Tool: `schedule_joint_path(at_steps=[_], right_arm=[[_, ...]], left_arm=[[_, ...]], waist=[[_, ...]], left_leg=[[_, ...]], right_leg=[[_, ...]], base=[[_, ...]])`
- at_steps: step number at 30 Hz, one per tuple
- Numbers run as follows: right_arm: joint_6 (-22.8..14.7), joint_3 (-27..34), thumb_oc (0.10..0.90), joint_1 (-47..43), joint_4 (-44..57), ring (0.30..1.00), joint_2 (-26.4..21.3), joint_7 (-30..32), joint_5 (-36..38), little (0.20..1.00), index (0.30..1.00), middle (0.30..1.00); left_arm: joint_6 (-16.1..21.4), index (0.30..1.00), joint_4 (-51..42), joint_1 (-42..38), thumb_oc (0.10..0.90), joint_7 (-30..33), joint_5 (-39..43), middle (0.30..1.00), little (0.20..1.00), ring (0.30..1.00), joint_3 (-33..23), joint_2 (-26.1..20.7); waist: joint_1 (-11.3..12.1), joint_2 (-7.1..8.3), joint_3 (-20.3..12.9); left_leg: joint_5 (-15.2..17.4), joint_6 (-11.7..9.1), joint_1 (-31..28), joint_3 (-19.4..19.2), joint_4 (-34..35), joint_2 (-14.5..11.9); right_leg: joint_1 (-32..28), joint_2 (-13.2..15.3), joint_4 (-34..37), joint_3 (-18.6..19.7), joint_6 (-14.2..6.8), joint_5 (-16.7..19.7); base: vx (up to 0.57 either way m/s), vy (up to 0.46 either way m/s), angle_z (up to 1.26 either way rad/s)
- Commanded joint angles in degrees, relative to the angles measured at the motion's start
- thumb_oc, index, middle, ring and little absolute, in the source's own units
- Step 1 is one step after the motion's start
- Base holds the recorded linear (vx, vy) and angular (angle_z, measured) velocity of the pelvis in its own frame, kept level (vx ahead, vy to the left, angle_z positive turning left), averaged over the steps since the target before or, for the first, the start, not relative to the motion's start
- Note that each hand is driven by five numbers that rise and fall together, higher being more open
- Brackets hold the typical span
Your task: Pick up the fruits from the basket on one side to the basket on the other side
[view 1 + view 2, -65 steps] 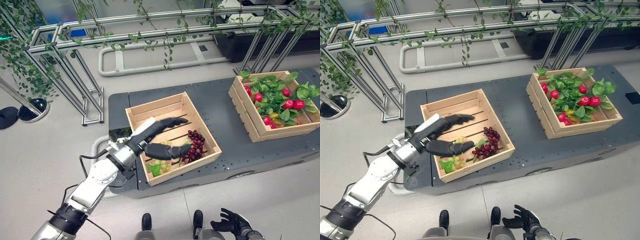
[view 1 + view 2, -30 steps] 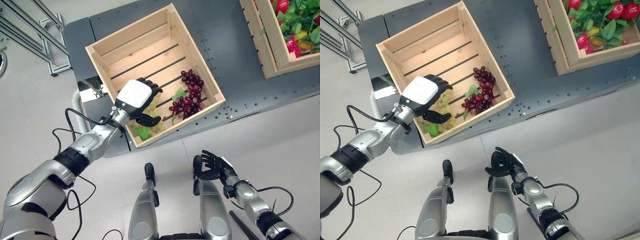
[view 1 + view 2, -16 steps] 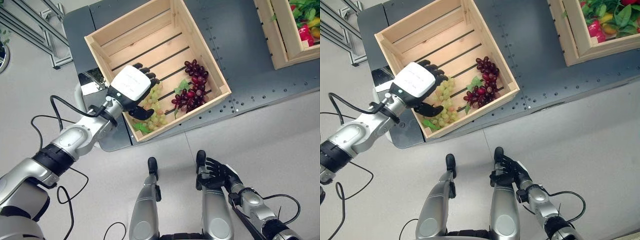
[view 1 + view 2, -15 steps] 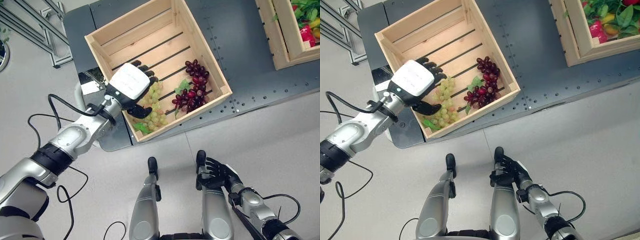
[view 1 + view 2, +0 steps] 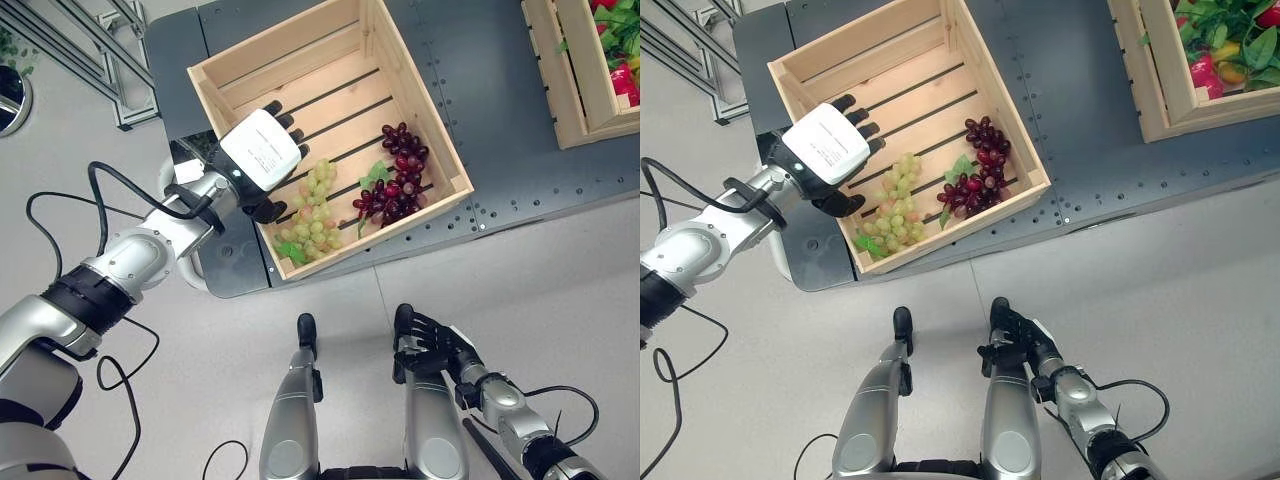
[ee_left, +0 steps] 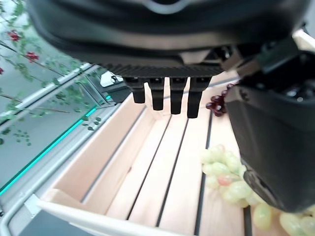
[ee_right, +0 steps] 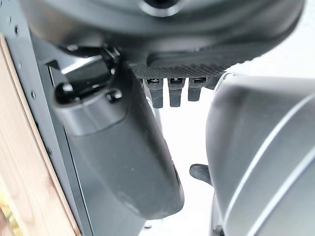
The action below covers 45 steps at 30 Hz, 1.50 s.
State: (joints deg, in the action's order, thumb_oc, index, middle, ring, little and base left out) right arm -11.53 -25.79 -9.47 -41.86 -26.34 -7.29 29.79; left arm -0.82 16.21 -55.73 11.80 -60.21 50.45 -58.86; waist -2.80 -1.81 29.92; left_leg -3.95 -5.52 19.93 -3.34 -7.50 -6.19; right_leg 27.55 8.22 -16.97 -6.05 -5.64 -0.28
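Drawn back since half a second ago, the left hand (image 5: 258, 152) is now held open, fingers straight, over the near crate's (image 5: 222, 112) left wall, grasping nothing. Green grapes (image 5: 312, 213) and red grapes (image 5: 398, 183) lie inside. The right hand (image 5: 432, 345) hangs low, relaxed. The far crate (image 5: 1168, 72) is cut off.

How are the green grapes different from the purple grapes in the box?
The green grapes are pale yellow-green, while the purple grapes are dark red-purple. The green grapes lie right beside the left hand, which hovers open; the purple grapes lie further from it, toward the crate's other wall. Both bunches rest on the crate's slatted floor and have green leaves.
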Motion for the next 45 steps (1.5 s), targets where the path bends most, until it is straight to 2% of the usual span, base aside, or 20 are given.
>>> schedule_joint_path(at_steps=[1, 12, 15, 20, 26, 29, 32, 34, 40, 45], right_arm=[[-1.88, -0.90, 0.800, -0.40, 3.97, 0.900, 0.33, -0.31, 1.65, 0.900, 0.900, 0.900], [-2.28, -2.62, 0.800, -2.65, 2.69, 0.900, 1.20, -0.41, 2.74, 0.900, 0.900, 0.900], [-2.48, -2.82, 0.800, -3.00, 2.64, 0.900, 1.49, -0.27, 2.86, 0.900, 0.900, 0.900], [-2.64, -3.39, 0.800, -3.45, 2.86, 0.900, 1.80, -0.12, 2.65, 0.900, 0.900, 0.900], [-2.37, -3.49, 0.800, -3.76, 2.82, 0.900, 2.06, 0.01, 3.08, 0.900, 0.900, 0.900], [-2.14, -3.50, 0.800, -4.13, 2.94, 0.900, 2.11, 0.13, 3.11, 0.900, 0.900, 0.900], [-2.10, -3.58, 0.800, -4.45, 3.16, 0.900, 2.21, 0.42, 2.64, 0.900, 0.900, 0.900], [-1.99, -3.73, 0.800, -4.49, 3.48, 0.900, 1.89, 0.53, 2.88, 0.900, 0.900, 0.900], [-2.39, -4.15, 0.800, -5.34, 2.59, 0.900, 1.99, 0.94, 3.03, 0.900, 0.900, 0.900], [-3.23, -4.03, 0.800, -5.02, 1.54, 0.900, 2.31, 0.25, 3.07, 0.900, 0.900, 0.900]], left_arm=[[-1.28, 0.900, -0.03, -8.99, 0.800, 0.88, -4.75, 0.900, 0.900, 0.900, -3.38, -1.88], [1.68, 0.900, 6.96, -13.74, 0.800, -0.33, -9.39, 0.900, 0.900, 0.900, 2.96, 4.77], [1.80, 0.900, 8.35, -14.33, 0.800, -0.34, -9.84, 0.900, 0.900, 0.900, 3.50, 5.90], [0.65, 0.900, 11.16, -14.66, 0.800, 3.42, -11.39, 0.900, 0.900, 0.900, 3.58, 7.42], [3.45, 0.900, 12.78, -14.58, 0.800, 3.16, -13.17, 0.900, 0.900, 0.900, 3.24, 8.44], [5.06, 0.900, 13.39, -15.16, 0.800, 0.40, -13.50, 0.900, 0.900, 0.900, 4.20, 8.99], [6.89, 0.900, 14.53, -15.46, 0.800, -11.29, -12.96, 0.900, 0.900, 0.900, 5.28, 9.71], [6.77, 0.900, 14.35, -15.25, 0.800, -13.93, -12.47, 0.900, 0.900, 0.900, 6.02, 9.60], [4.53, 0.900, 12.59, -17.38, 0.800, -17.51, -12.40, 0.900, 0.900, 0.900, 7.46, 10.07], [4.79, 0.900, 13.91, -18.64, 0.800, -18.27, -13.76, 0.900, 0.900, 0.900, 7.46, 10.21]], waist=[[-1.84, 2.49, -0.12], [-3.38, 3.91, -0.12], [-3.75, 4.08, -0.12], [-4.23, 4.58, -0.12], [-4.42, 4.97, -0.12], [-4.60, 5.04, -0.12], [-4.98, 5.01, -0.12], [-5.07, 4.98, -0.12], [-4.97, 5.24, -0.12], [-4.88, 5.78, -0.12]], left_leg=[[2.43, 1.53, 4.76, -0.90, -7.05, 1.05], [2.98, 1.41, 7.06, -1.97, -8.95, 0.31], [3.17, 1.49, 7.63, -2.14, -9.42, 0.29], [3.44, 1.54, 8.61, -2.56, -10.23, 0.07], [3.66, 1.45, 9.92, -2.26, -11.58, -0.12], [3.61, 1.42, 10.54, -2.25, -11.84, -0.11], [3.53, 1.43, 10.92, -2.61, -11.81, -0.19], [3.51, 1.34, 11.03, -2.72, -11.81, -0.27], [3.45, 1.25, 10.96, -2.95, -11.59, -0.47], [3.51, 1.29, 10.79, -2.91, -11.71, -0.52]], right_leg=[[-5.73, -0.50, 8.24, 0.33, 0.17, 3.45], [-3.22, -0.89, 7.18, 1.13, 0.36, 3.60], [-2.41, -0.99, 6.73, 1.32, 0.40, 3.56], [-1.19, -1.15, 5.82, 1.43, 0.57, 3.29], [0.17, -1.36, 4.51, 1.35, 0.79, 2.99], [0.79, -1.31, 4.36, 1.38, 0.75, 3.12], [1.40, -1.23, 4.37, 1.47, 0.65, 3.27], [1.53, -1.25, 4.38, 1.51, 0.68, 3.25], [1.31, -1.34, 4.68, 1.09, 0.69, 3.23], [0.94, -1.56, 4.84, 0.89, 0.66, 3.31]], base=[[0.00, 0.000, 0.00], [0.00, 0.001, -0.01], [0.01, 0.007, -0.02], [0.01, 0.012, -0.03], [0.00, 0.000, 0.00], [0.00, 0.000, 0.00], [0.00, 0.000, 0.00], [0.00, 0.000, 0.00], [0.00, 0.000, 0.00], [0.00, 0.000, 0.00]])
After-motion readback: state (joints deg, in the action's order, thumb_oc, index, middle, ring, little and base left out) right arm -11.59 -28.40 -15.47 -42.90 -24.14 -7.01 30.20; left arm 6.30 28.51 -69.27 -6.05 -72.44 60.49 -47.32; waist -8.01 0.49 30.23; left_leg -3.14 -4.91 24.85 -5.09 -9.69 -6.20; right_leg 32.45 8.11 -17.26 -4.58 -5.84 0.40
